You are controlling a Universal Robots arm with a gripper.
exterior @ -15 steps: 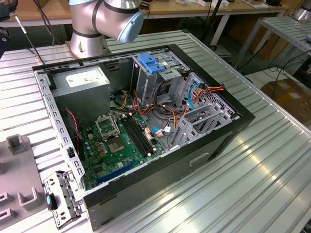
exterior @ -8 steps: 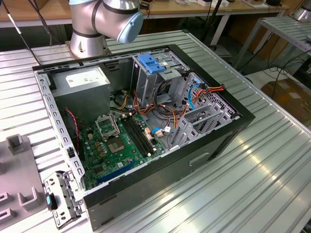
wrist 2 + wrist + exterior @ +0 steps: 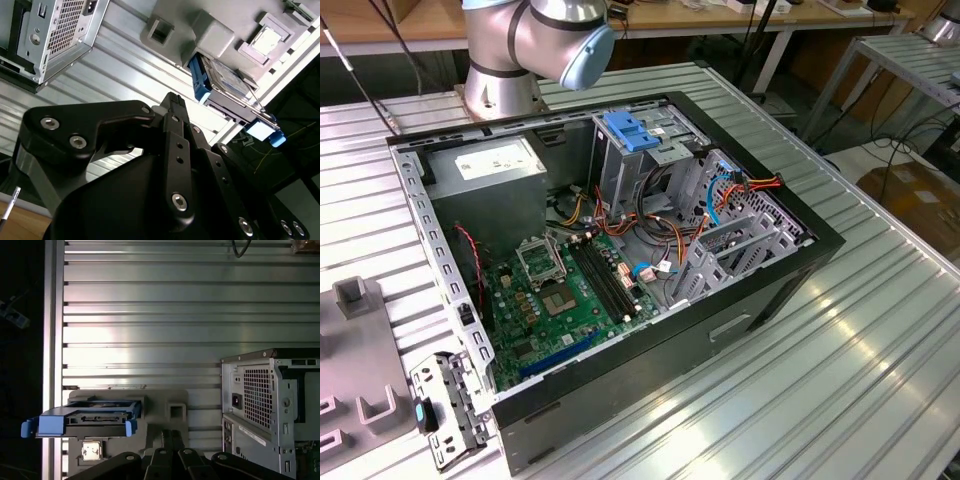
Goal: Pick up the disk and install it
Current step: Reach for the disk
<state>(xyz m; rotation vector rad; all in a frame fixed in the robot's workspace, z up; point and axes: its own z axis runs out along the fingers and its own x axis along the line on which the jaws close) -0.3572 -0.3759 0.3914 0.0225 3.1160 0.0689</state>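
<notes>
On grey holder (image 3: 172, 399): disk (image 3: 87, 418) near gripper (image 3: 168, 434) (jaws together).

Disk (image 3: 227, 79) silver, carrier (image 3: 199, 84) blue; tool (image 3: 172, 100) black; motherboard (image 3: 570, 300) green; table (image 3: 175, 290) ribbed silver

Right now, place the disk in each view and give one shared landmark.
First wrist view: disk on the grey fixture, apart from the computer case.
Second wrist view: disk at that fixture's edge.
Exterior view: landmark, the fixture at the view's left edge.
</notes>
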